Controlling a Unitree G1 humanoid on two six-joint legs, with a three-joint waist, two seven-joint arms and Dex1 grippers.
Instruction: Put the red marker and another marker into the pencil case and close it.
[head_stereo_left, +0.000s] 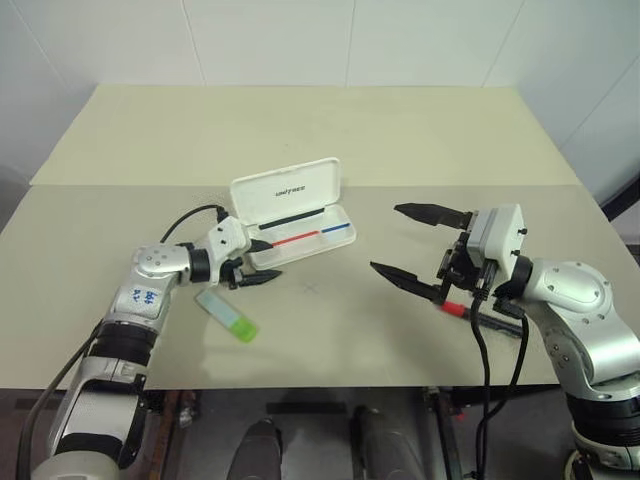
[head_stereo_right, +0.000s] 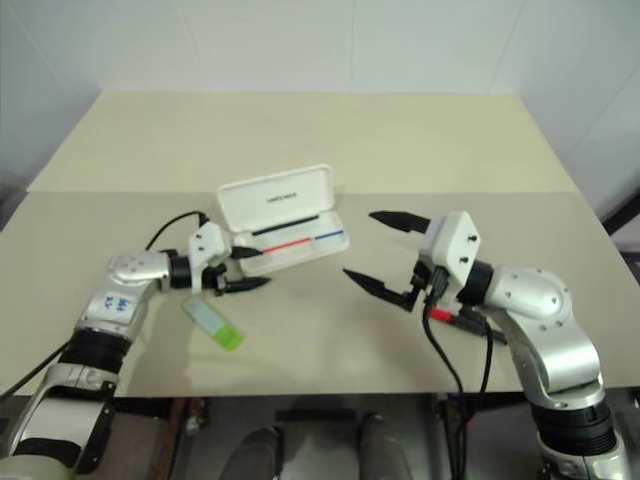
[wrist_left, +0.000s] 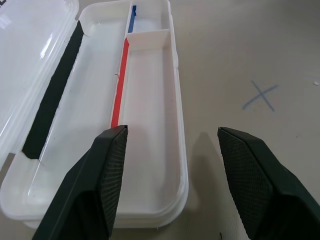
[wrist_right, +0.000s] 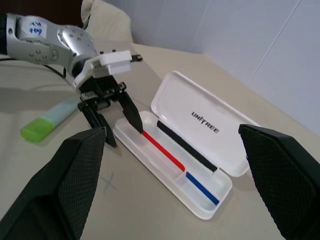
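Beige table (head_stereo_left: 330, 340) filling lower frame; green-capped highlighter (head_stereo_left: 227, 315) lying lower left. Red marker (head_stereo_left: 480, 315) lying under right gripper (head_stereo_left: 418, 243), jaws spreading wide. Left gripper (head_stereo_left: 262, 263), jaws parted, empty, hovering at open pencil case (head_stereo_left: 290, 215), centre. White walls (head_stereo_left: 300, 40) standing behind.

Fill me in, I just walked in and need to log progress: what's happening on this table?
A two-armed robot is packing a white pencil case, which lies open and empty. The left gripper is open and empty, at the case's near end. The right gripper hangs wide open above the table. The green-capped highlighter and the red marker both lie on the table, outside the case.
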